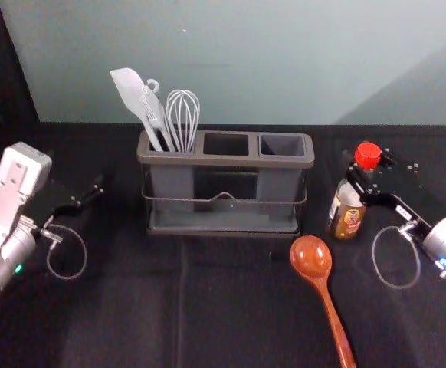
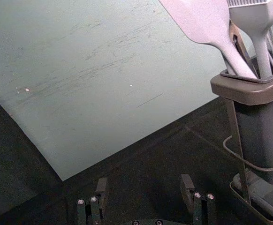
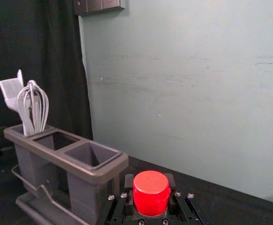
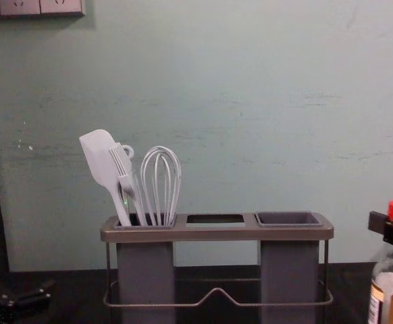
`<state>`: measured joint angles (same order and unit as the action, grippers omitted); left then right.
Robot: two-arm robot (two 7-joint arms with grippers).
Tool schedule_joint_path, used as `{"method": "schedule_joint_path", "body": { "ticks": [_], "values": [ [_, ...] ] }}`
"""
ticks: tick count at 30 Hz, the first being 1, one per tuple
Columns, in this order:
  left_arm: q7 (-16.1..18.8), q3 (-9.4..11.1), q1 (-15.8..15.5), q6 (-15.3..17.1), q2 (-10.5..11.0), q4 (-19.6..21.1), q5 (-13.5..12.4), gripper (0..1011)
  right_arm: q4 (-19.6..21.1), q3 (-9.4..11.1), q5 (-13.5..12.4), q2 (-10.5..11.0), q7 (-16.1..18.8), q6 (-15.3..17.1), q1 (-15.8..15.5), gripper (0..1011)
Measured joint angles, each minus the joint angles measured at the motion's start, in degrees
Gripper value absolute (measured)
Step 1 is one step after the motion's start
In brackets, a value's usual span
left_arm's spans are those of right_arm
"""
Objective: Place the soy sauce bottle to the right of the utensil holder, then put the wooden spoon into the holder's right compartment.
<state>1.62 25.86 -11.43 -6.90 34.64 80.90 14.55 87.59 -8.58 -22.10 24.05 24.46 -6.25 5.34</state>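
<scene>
Right gripper (image 1: 367, 173) clamped on red-capped clear bottle (image 1: 349, 212), beside brown-rimmed grey holder (image 1: 227, 160) near tabletop's (image 1: 123, 307) back edge; glossy brown wooden spoon (image 1: 311, 258) in front, white spatula (image 1: 129, 86) in left slot; left gripper (image 1: 85, 196) idle leftward, fingers apart.

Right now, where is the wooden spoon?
In the head view, the wooden spoon lies right of centre, in front of the utensil holder toward its right end, near the bottle.

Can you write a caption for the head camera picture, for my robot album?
Robot's right tool gripping the red-capped sauce bottle, wooden spoon nearby.
</scene>
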Motion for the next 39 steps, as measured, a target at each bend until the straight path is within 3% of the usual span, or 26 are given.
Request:
{"method": "schedule_joint_path", "body": {
  "ticks": [5, 12, 39],
  "values": [
    [0.00, 0.00, 0.00, 0.00, 0.00, 0.00, 0.00, 1000, -4.81, -1.58, -1.09, -1.12, 2.08, -1.85, 4.01, 382],
    [0.00, 0.00, 0.00, 0.00, 0.00, 0.00, 0.00, 1000, -8.68, -3.08, -1.37, -2.11, 2.66, -3.11, 7.30, 381],
    [0.00, 0.00, 0.00, 0.00, 0.00, 0.00, 0.00, 1000, -12.18, -4.83, -0.67, -3.38, 1.73, -3.54, 10.52, 382]
  ]
}}
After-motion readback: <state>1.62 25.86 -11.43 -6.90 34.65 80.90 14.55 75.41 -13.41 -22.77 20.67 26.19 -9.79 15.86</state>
